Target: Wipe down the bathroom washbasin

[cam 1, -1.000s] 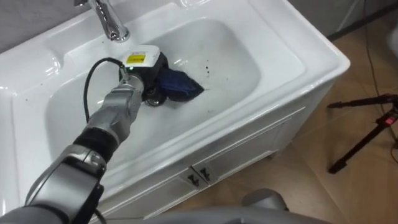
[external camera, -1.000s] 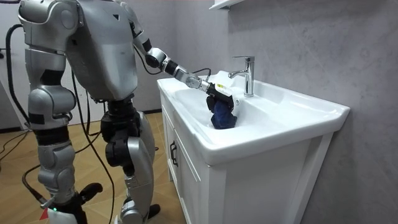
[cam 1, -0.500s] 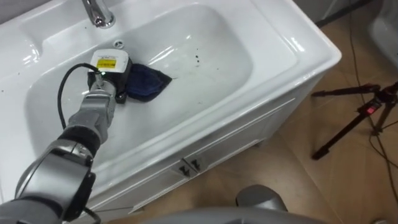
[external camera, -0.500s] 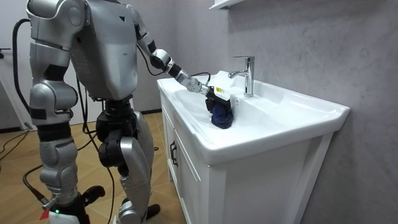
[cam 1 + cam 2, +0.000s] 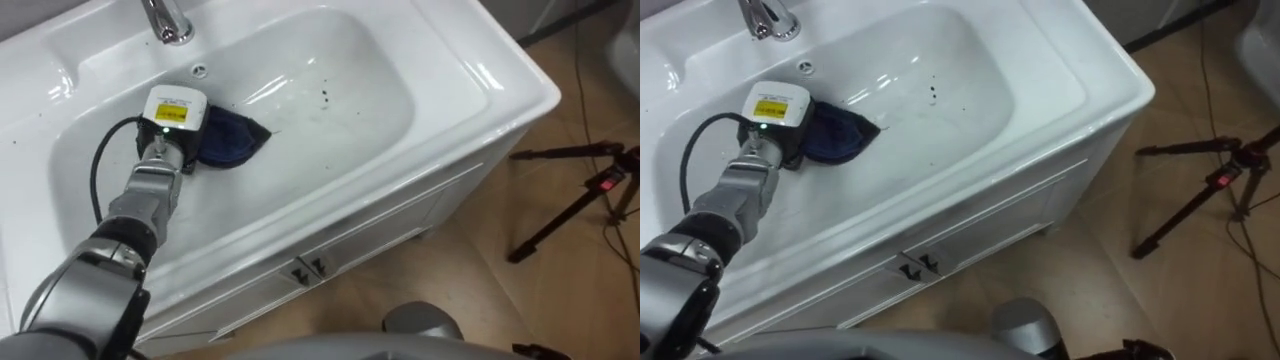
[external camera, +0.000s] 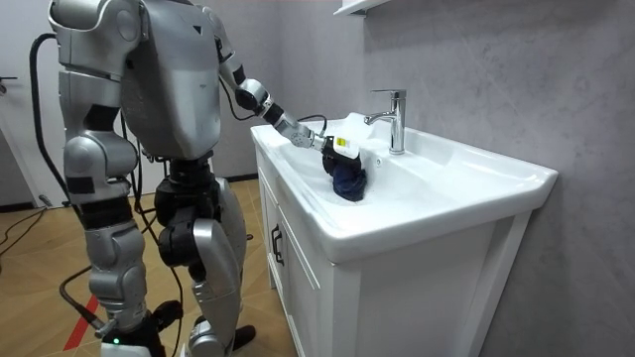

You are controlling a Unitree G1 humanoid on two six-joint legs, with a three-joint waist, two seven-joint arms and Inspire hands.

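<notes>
Meanwhile, the left hand (image 5: 172, 115) rested on a dark blue cloth (image 5: 234, 141), grip impossible to tell, in the white basin (image 5: 375, 105), where steady, flat pressure sweeping toward the dark specks (image 5: 325, 96) would likely serve best.

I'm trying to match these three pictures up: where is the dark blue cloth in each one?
Left eye view: the cloth lies in the basin, left of centre, beside the left hand.
Right eye view: in the basin, upper left.
Room view: near the centre, under the hand.
Shared landmark: the faucet, close by the cloth.
</notes>
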